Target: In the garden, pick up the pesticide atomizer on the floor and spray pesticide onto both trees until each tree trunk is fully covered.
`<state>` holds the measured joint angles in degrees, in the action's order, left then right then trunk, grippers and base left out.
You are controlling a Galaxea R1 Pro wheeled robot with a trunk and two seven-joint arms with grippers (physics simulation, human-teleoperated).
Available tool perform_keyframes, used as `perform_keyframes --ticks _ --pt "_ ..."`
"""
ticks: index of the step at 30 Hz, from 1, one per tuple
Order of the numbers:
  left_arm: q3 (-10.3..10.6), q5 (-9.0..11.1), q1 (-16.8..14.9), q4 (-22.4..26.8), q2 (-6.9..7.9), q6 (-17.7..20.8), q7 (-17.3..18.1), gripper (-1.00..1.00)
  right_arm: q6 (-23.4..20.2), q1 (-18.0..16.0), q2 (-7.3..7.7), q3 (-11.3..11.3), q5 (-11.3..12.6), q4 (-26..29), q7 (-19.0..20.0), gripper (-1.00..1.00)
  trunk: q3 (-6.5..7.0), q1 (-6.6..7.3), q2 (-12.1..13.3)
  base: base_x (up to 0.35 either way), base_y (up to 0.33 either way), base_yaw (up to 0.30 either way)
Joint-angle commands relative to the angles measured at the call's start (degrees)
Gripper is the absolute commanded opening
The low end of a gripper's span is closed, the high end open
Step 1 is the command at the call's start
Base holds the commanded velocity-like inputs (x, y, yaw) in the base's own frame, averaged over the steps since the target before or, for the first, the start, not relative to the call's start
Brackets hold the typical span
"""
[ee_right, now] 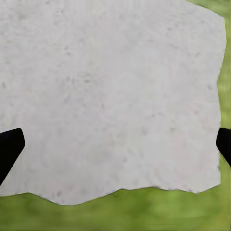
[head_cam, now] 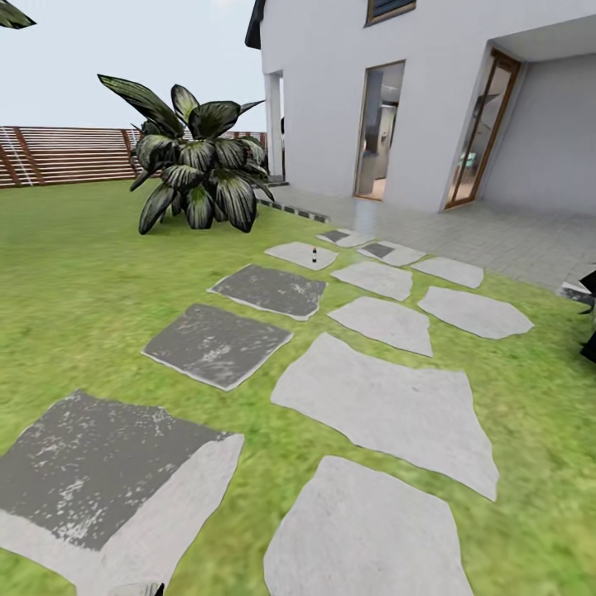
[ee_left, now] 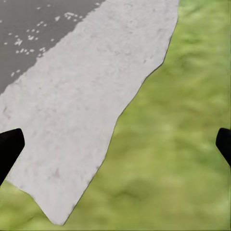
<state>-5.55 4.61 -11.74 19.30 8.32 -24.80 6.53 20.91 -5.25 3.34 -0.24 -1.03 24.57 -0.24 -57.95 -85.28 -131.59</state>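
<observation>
Green lawn [head_cam: 74, 273] fills the garden ahead of us, crossed by pale grey stepping stones [head_cam: 389, 406] and darker grey slabs [head_cam: 217, 343] that lead toward a white house [head_cam: 331, 99] with open glazed doors. We can read no writing, brand or label anywhere; the one candidate is too small to make out.

That candidate is a tiny upright bottle-like thing, dark with a reddish band, most likely the pesticide atomizer [head_cam: 314, 255]. It stands far ahead of us on a light stepping stone near the paved patio [head_cam: 513, 236], to the right of a big dark broad-leaved plant [head_cam: 199, 170]. A brown horizontal-slat fence [head_cam: 58, 155] closes the lawn at the far left.

In the left wrist view our left gripper [ee_left: 115, 147] points down at the ground: its two black fingertips [ee_left: 9, 149] sit at opposite edges of the picture, so the jaws stand wide apart with nothing between them. Beneath them lies the edge of a pale stone [ee_left: 82, 106] with a dark patch, beside grass [ee_left: 183, 144].

In the right wrist view our right gripper [ee_right: 115, 147] is posed the same way, black fingertips [ee_right: 9, 149] spread wide and empty, over a pale stone [ee_right: 110, 96] with a strip of grass [ee_right: 144, 211] along its rim.

The atomizer lies well apart from both sets of jaws, far up the path.
</observation>
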Motion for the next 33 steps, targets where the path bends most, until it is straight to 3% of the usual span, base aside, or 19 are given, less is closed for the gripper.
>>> perform_keyframes --ticks 1,33 --pt "-0.3 0.5 0.0 -0.1 0.0 -0.1 0.6 1.0 0.2 0.0 0.0 0.0 -0.1 0.0 0.0 1.0 -0.05 -0.02 0.0 0.34 0.0 0.0" --pt "-0.3 0.5 0.0 -0.1 -0.05 -0.1 0.6 1.0 0.1 0.0 0.0 0.0 -0.1 -0.1 0.0 1.0 -0.05 -0.02 0.0 0.34 0.0 0.0"
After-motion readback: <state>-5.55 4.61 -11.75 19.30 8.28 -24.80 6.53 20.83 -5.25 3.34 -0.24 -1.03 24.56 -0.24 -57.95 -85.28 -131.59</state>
